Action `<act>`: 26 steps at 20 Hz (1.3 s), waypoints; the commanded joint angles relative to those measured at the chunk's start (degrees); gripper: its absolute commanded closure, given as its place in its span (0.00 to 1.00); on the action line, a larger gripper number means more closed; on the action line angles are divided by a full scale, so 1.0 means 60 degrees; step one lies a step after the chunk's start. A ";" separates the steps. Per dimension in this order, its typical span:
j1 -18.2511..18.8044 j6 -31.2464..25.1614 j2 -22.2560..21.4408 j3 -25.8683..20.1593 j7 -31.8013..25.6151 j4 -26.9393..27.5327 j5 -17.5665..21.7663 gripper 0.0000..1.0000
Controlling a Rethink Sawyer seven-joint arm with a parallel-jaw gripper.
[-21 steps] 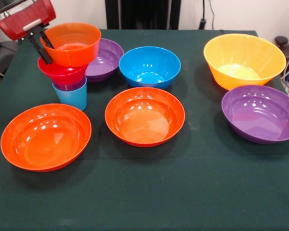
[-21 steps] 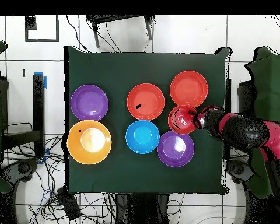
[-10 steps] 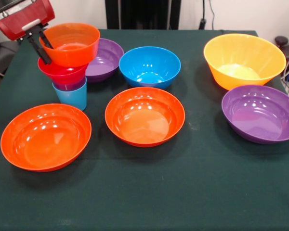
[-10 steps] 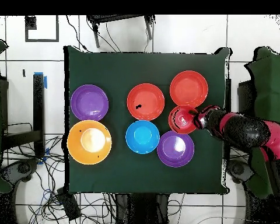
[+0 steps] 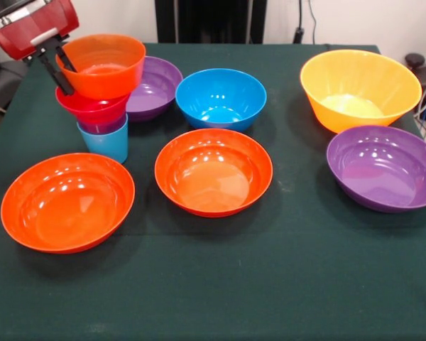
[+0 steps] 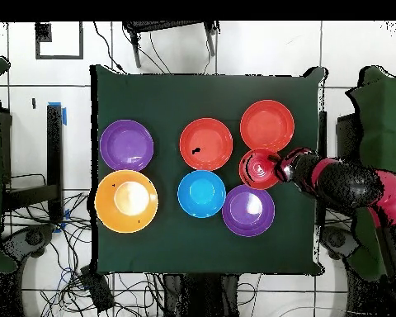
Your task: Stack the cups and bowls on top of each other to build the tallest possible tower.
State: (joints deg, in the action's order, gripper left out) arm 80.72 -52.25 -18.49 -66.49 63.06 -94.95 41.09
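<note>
I see the tower (image 5: 99, 99): light blue cup (image 5: 105, 143) lowest, small orange bowl (image 5: 101, 64) topmost, its rim pinched by my pincer (image 5: 57, 65); other bowls sit empty.

Gripper (image 6: 278, 167) at the tower's (image 6: 257, 168) rim

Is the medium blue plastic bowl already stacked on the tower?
No. The medium blue plastic bowl sits alone on the green tablecloth, beside the tower, whose top piece is a small orange bowl.
</note>
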 commanded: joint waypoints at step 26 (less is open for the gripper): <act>-0.0950 -0.1536 0.0620 0.0513 -0.3836 0.1329 0.0107 1.00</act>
State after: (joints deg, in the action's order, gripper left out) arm 78.08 -56.57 -16.31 -66.49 60.15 -90.71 40.86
